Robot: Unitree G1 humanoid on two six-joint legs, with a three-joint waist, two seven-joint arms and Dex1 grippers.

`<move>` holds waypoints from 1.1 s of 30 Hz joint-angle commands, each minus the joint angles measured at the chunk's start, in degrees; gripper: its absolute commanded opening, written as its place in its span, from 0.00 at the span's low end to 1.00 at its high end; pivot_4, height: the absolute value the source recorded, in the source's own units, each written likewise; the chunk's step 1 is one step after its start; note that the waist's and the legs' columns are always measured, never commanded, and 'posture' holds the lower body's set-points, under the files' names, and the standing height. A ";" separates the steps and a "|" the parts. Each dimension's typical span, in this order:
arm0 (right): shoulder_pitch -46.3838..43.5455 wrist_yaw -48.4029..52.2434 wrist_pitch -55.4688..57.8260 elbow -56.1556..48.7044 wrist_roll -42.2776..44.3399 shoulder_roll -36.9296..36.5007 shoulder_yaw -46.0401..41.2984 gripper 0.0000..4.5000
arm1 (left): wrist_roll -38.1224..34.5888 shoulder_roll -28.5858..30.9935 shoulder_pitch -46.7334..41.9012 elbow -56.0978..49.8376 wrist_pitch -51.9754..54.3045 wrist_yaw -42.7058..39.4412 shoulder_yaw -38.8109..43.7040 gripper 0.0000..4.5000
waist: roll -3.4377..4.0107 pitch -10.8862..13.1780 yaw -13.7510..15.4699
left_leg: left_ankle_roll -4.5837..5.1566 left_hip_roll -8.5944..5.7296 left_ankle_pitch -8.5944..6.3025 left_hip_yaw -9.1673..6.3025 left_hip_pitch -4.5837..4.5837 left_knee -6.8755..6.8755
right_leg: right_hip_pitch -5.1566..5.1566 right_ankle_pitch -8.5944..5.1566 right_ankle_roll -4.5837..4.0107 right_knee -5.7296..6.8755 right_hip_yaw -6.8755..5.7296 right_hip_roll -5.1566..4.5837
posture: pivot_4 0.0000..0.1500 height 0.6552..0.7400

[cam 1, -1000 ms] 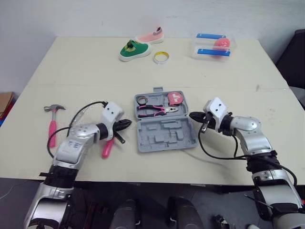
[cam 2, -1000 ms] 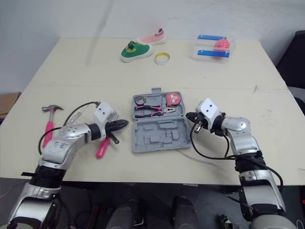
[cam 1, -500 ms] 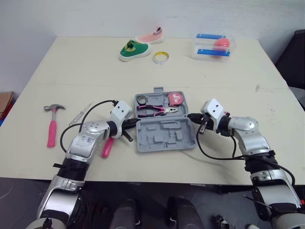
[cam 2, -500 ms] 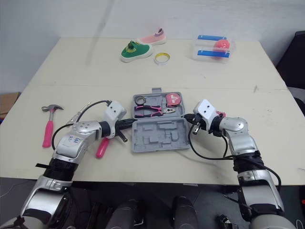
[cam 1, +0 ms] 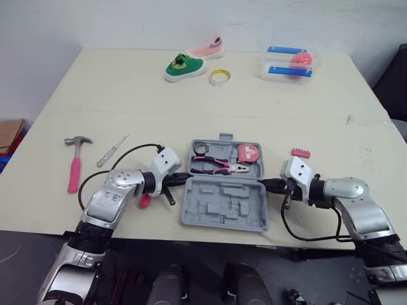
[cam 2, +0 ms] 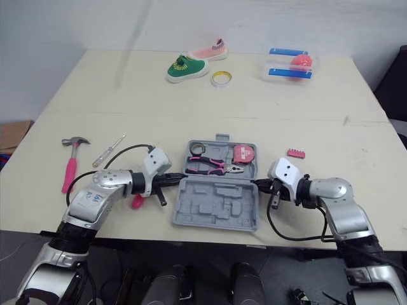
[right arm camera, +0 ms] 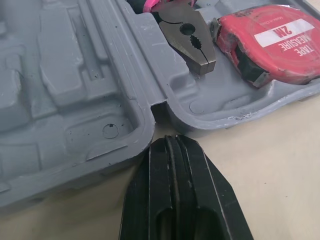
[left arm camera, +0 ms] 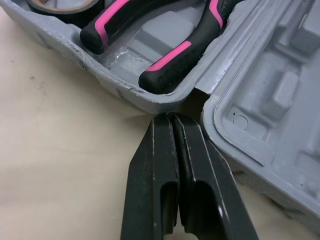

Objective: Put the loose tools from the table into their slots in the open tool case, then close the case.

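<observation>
Over the table in the head view, both arms have closed in since a second ago. My left gripper [cam 1: 184, 177] has moved off the pink-handled tool [cam 1: 144, 201] to the hinge notch of the open grey plastic tool case [cam 1: 224, 204], and my right gripper [cam 1: 266, 185] sits at the opposite notch. I judge I'm steadying the case, not loading it.

Four pieces lie loose: that tool, one pink-handled hammer [cam 1: 75, 166], one clear-handled screwdriver [cam 1: 112, 150] and one pink toothed strip [cam 1: 299, 153].

Left wrist: fingers pressed together, empty, beside one pair of pink-and-black pliers [left arm camera: 165, 70] and one black tape roll [left arm camera: 65, 5].

Right wrist: likewise pinched together, holding nothing, near one red tape measure [right arm camera: 270, 37].
</observation>
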 commanded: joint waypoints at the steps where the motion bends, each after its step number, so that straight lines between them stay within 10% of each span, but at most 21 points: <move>1: 1.25 -1.13 -0.37 -3.43 0.96 -0.69 -1.64 0.00 | 0.32 -0.34 0.62 -0.99 1.47 -0.78 -1.94 0.01 | 0.00 0.00 0.05 | 0.00 0.00 0.00 0.00 0.00 0.00 | 0.00 0.00 0.00 0.00 0.00 0.00 | 1.00 1.00; 14: 7.53 5.34 -7.61 0.70 5.97 -12.98 -14.93 0.00 | -8.19 15.00 4.54 -8.52 1.62 -9.74 13.89 0.01 | 0.01 0.02 -0.02 | -0.01 0.09 -0.02 0.03 -0.16 -0.04 | -0.16 -0.01 -0.05 -0.04 -0.03 0.06 | 1.00 1.00; 24: 12.66 4.89 -20.90 17.07 8.59 -15.47 -29.81 0.98 | -12.73 19.29 24.02 7.03 -18.13 -12.10 47.79 0.90 | 0.02 0.02 -0.18 | -0.03 0.27 -0.24 0.10 -0.03 -0.02 | -0.07 0.08 -0.18 -0.20 -0.09 0.00 | 1.00 1.00; 33: 12.65 6.85 -37.38 42.92 8.58 -20.28 -34.74 1.00 | -10.43 26.88 36.71 35.38 -33.86 -8.52 64.88 0.99 | 0.04 0.03 -0.83 | 0.19 0.37 -0.69 0.29 -0.02 -0.05 | -0.19 0.01 -0.30 -0.31 -0.08 -0.06 | 1.00 1.00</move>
